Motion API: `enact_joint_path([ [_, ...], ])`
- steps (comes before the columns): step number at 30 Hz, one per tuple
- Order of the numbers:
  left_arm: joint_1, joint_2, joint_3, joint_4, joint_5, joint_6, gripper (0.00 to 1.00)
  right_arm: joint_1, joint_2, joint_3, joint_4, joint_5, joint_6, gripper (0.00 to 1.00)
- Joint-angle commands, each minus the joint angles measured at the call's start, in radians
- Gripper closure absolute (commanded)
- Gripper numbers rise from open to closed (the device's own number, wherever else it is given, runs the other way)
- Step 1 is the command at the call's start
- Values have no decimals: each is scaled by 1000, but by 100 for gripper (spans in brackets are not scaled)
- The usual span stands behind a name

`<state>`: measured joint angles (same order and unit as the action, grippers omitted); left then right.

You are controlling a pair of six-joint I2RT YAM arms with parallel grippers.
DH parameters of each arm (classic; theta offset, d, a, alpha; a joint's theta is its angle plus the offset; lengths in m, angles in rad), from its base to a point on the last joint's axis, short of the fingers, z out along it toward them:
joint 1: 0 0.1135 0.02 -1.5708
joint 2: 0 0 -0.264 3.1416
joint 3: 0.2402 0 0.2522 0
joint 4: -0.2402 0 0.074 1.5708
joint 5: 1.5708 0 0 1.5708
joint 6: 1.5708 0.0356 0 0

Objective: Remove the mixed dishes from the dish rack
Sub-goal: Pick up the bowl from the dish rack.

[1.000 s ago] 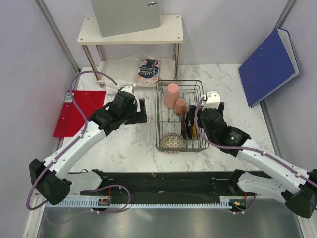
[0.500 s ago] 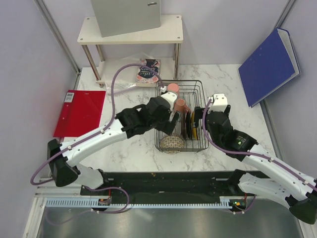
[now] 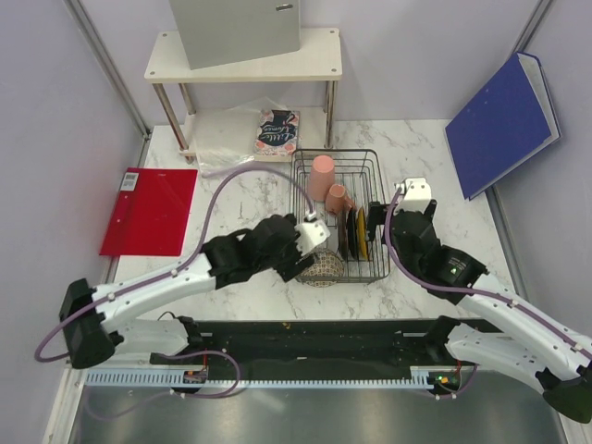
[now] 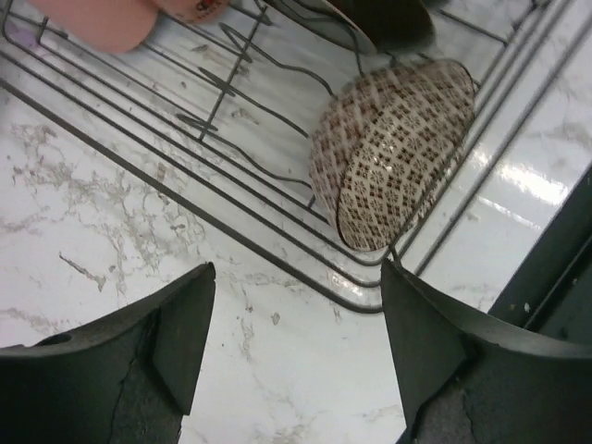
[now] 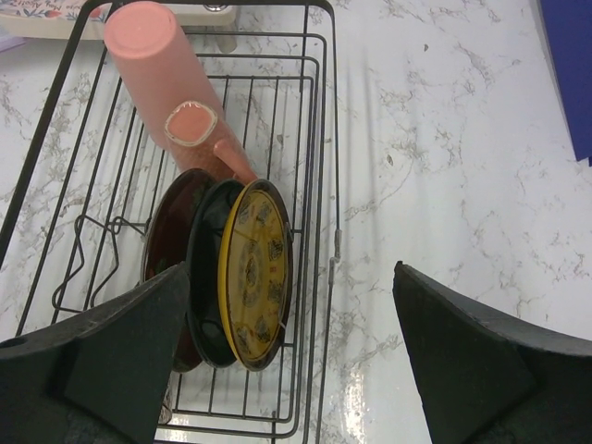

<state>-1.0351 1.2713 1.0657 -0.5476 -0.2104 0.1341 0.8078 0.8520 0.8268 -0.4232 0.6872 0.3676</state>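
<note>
1. We see the left gripper (image 3: pixel 310 242) swung down from mid-rack to the speckled bowl (image 4: pixel 393 148), jaws apart, empty.
2. Bowl leans on edge, near-left corner of the dish rack (image 3: pixel 335 153).
3. Only the right wrist shows us the upright plates' (image 5: pixel 254 277) faces; right gripper (image 5: pixel 291 305) wide, empty.

In your dish rack (image 3: pixel 361 171), the bowl (image 3: pixel 324 266) sits at the near left corner. The plates (image 3: pixel 351 236) stand on edge just to its right, with the small mug (image 3: pixel 337 197) and tall cup (image 3: pixel 321 176) behind them. Beyond the rack's far left corner, the book (image 3: pixel 277 131) lies under the shelf (image 3: pixel 245 60). The folder (image 3: pixel 148 208) lies well to the left.
</note>
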Motion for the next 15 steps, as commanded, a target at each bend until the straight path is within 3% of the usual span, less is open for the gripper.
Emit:
enact_joint_path([
  [1,-5,-225,-240,352,156,365,24,1,9,-14,-3,2,30,2],
  [10,-5,-213,-338,591,167,531,27,1,-4,-20,-2,-9,30,2],
  [15,-2,-113,-328,620,200,559,27,1,-16,-28,0,-17,39,2],
])
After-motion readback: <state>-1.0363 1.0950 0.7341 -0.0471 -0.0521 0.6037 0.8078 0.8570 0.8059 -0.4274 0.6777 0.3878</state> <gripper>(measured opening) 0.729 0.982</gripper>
